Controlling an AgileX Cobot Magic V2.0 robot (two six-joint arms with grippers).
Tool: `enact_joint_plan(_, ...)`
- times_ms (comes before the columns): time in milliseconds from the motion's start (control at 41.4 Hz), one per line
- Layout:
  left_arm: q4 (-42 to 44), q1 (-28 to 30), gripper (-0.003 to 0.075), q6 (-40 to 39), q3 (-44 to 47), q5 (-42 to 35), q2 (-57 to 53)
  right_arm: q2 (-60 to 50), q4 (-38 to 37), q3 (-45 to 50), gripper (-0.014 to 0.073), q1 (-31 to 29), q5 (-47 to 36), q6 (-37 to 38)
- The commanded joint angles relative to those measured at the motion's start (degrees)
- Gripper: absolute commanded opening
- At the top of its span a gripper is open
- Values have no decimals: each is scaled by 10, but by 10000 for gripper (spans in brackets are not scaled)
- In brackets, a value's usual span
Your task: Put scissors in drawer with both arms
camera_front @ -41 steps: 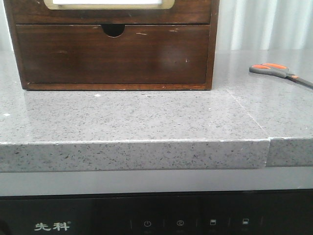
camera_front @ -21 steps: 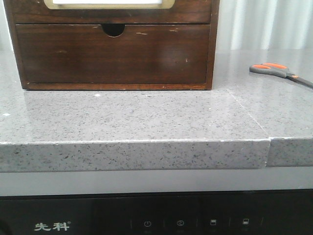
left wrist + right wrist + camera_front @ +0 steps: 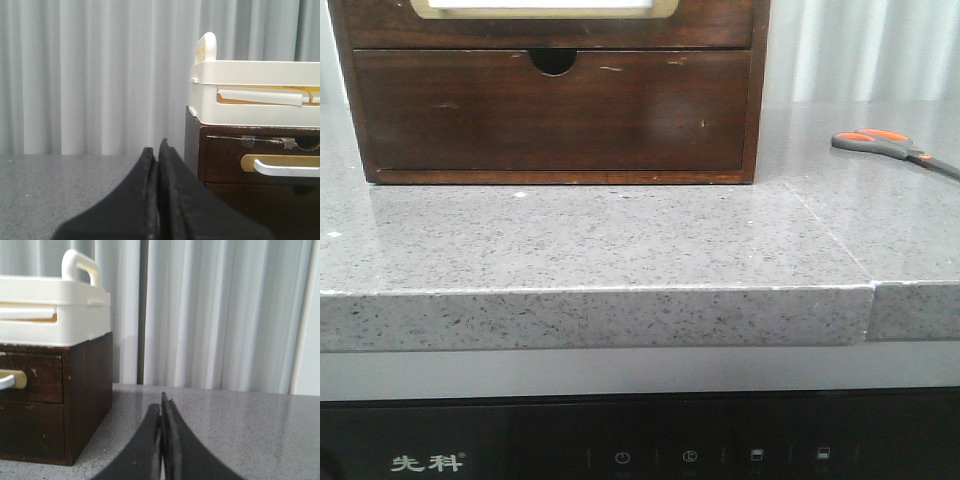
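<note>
The scissors (image 3: pixel 892 147), with grey handles and orange loop linings, lie flat on the grey counter at the right, blades pointing right. The drawer with the white panel in a tan frame (image 3: pixel 545 10) is the upper one of the dark wooden cabinet; only its lower strip shows in the front view. It also shows in the left wrist view (image 3: pixel 260 155) and the right wrist view (image 3: pixel 30 377), and looks closed. My left gripper (image 3: pixel 157 150) and right gripper (image 3: pixel 162 405) are both shut and empty, held back from the counter. Neither arm shows in the front view.
Below the panel drawer is a plain drawer front with a semicircular notch (image 3: pixel 552 62). A white plastic box with a handle (image 3: pixel 250 95) sits on top of the cabinet. The stone counter has a seam (image 3: pixel 872 290) and a front edge. White curtains hang behind.
</note>
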Motion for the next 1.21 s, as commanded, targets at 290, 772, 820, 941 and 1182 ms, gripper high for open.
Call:
enact_joint_plan(290,0,-3,-20,-2,-173,204,186,191,-34,-169,-68,-2,159,-2)
enact_joint_plan(772,-9,-3,-20,-2,-155,238,228,309,-68,-153,-66,-2,233,-2)
enact_joint_plan(820,-9,-3,-20,-2,-154,238,228,314,-68,-153,-63,-2,234,-2)
enact_joint_plan(941,-19,-3,48,-2,-151,238,228,317,-68,-153,34,-2,234,-5)
enact_joint_plan(1182,-30,-3,594,-3,-143,232,234,317,-68,-153,563,-2,234,-5)
